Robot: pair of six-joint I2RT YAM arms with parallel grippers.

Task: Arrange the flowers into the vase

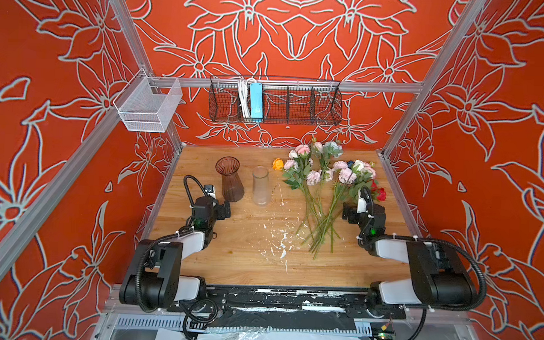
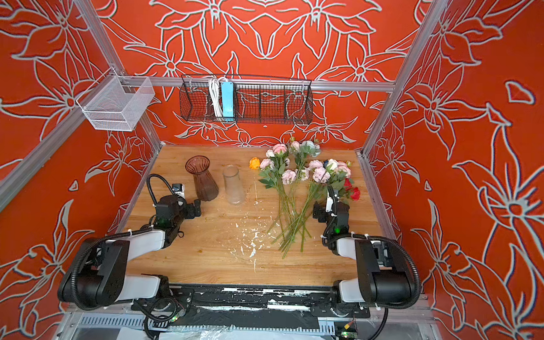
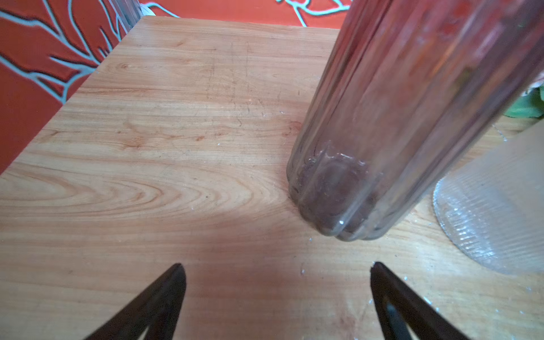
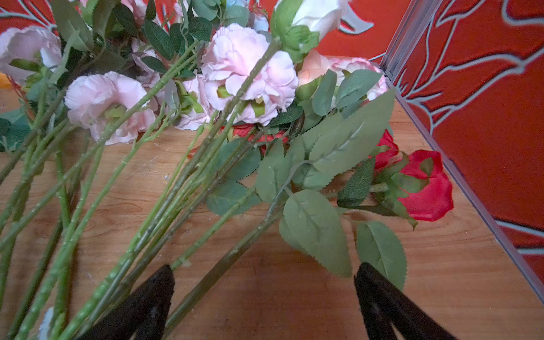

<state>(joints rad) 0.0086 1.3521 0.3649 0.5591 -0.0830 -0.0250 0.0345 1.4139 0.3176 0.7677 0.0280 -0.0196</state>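
– Black fingers (image 4: 153, 294) of the right gripper (image 4: 265, 269) stand wide apart and empty. A thick green stem (image 4: 226, 266) lies just beside one finger, not pinched.
– And the left gripper (image 3: 276, 266)?
– Also spread, holding nothing. It faces the brown ribbed vase (image 3: 382, 117), maybe to steady it. A clear glass vase (image 3: 494, 220) stands beside.
– Where are the flowers (image 1: 346, 176)?
– All lie on the wooden table (image 1: 230, 262), none in a vase. Their stems point toward the arms, so I think they are easy to take.

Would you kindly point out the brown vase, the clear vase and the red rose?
brown vase (image 1: 233, 185): a top view, on its ribbed body.
clear vase (image 1: 260, 187): a top view, on its side wall.
red rose (image 4: 435, 200): right wrist view, on its petals.
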